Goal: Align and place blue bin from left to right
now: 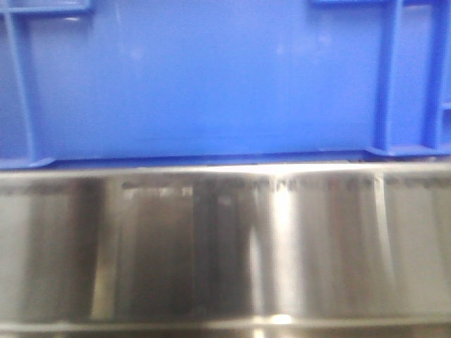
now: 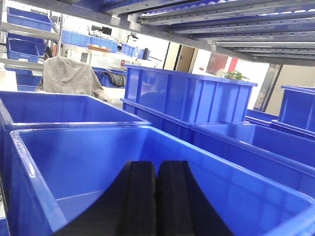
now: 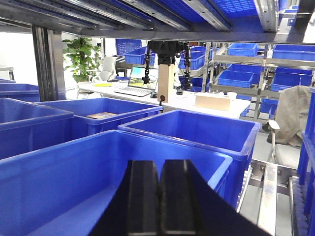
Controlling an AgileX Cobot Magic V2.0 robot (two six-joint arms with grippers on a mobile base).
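Left wrist view: I see the left gripper (image 2: pixel 156 196) with its two black fingers pressed together, no gap between them, nothing between the pads. It sits over the open top of the blue bin (image 2: pixel 74 167), whose near wall and rim fill the lower frame. Behind it, touching or just beside, is a second blue crate (image 2: pixel 54 110). To the right, a row of bins (image 2: pixel 246 142) runs back, with a taller ribbed crate (image 2: pixel 187 96) standing behind them. A grey jacket over a chair (image 2: pixel 66 76) is further back on the left, and metal shelf rails (image 2: pixel 221 24) run overhead.

Right wrist view: right gripper (image 3: pixel 158 201) is likewise closed finger to finger, holding nothing, above an open blue crate (image 3: pixel 64 182). Another crate (image 3: pixel 197 132) sits just behind it, more on the left (image 3: pixel 93 115). A roller track (image 3: pixel 268 191) runs along the right. A desk with a laptop (image 3: pixel 135 88) and a potted plant (image 3: pixel 81 54) lie well back.

Front view: too close to say much. A smooth blue wall with ribs at both sides (image 1: pixel 211 77) rests on a brushed steel ledge (image 1: pixel 225 246). I can't tell which bin it is.
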